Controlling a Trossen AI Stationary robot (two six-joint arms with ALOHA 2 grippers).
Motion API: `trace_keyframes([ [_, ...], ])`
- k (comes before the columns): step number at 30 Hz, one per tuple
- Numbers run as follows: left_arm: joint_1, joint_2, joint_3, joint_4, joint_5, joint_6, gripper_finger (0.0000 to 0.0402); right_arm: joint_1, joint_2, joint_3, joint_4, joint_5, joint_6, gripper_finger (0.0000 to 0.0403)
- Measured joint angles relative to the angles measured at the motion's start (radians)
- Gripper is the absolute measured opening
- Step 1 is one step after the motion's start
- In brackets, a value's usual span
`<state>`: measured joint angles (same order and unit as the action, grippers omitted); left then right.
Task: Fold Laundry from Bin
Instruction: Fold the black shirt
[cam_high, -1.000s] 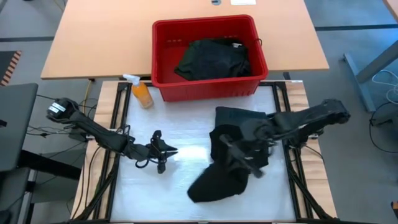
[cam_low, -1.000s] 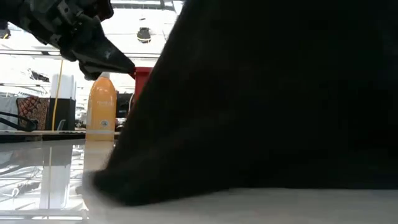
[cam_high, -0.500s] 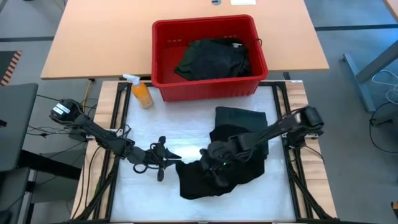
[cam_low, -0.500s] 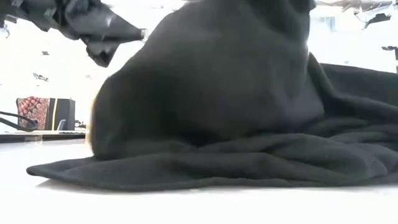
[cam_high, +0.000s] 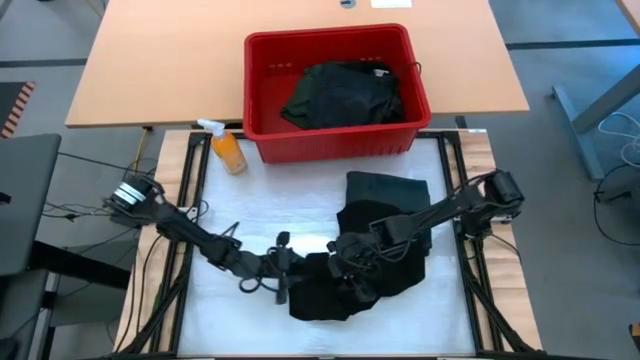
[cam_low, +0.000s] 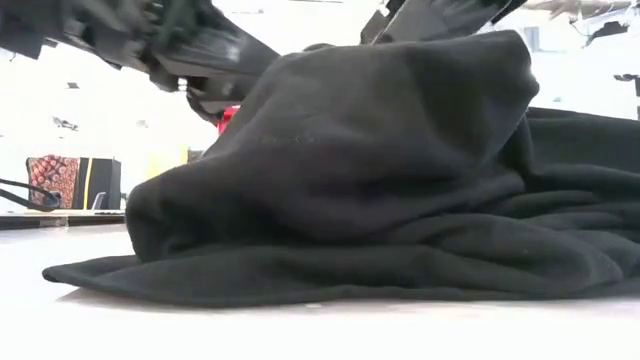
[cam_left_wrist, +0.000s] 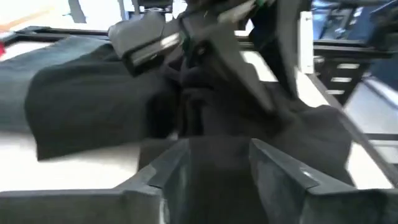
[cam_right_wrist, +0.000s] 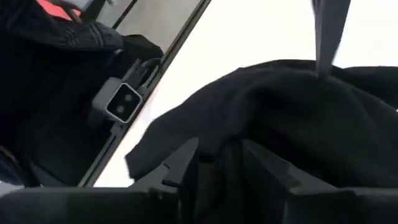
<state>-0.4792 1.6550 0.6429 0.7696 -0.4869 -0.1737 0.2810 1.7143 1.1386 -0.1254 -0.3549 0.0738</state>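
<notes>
A black garment (cam_high: 365, 265) lies bunched on the white tabletop (cam_high: 250, 215) for folding. The left gripper (cam_high: 285, 275) meets its edge, the right gripper (cam_high: 350, 262) sits atop it; both seem parted (view is blurred). Beyond, the red bin (cam_high: 335, 145) holds more laundry (cam_high: 345, 95).
</notes>
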Motion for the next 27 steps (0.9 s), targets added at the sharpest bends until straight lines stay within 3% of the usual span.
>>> trace_keyframes([
  [3, 0.016, 0.050, 0.061, -0.006, -0.004, 0.012, 0.0185, 0.000, -0.041, -0.001, -0.095, 0.026, 0.026, 0.0162],
  [6, 0.040, 0.084, 0.127, -0.093, 0.081, 0.008, 0.0194, 0.006, -0.101, -0.001, -0.216, 0.056, 0.071, 0.0164],
  [13, 0.083, 0.159, 0.276, -0.523, 0.276, -0.147, 0.0189, 0.118, -0.232, -0.001, -0.524, 0.314, 0.207, 0.0152],
  [16, 0.088, 0.164, 0.324, -0.828, 0.398, -0.182, 0.0165, 0.189, -0.266, -0.004, -0.621, 0.476, 0.245, 0.0148],
  [19, 0.081, 0.160, 0.354, -1.052, 0.426, -0.233, 0.0113, 0.248, -0.297, -0.022, -0.669, 0.629, 0.289, 0.0145],
  [23, 0.057, 0.145, 0.403, -1.384, 0.440, -0.259, 0.0023, 0.296, -0.347, -0.101, -0.656, 0.696, 0.343, 0.0143],
  [27, 0.026, 0.111, 0.425, -1.685, 0.390, -0.344, 0.0015, 0.315, -0.382, -0.206, -0.616, 0.719, 0.399, 0.0143],
])
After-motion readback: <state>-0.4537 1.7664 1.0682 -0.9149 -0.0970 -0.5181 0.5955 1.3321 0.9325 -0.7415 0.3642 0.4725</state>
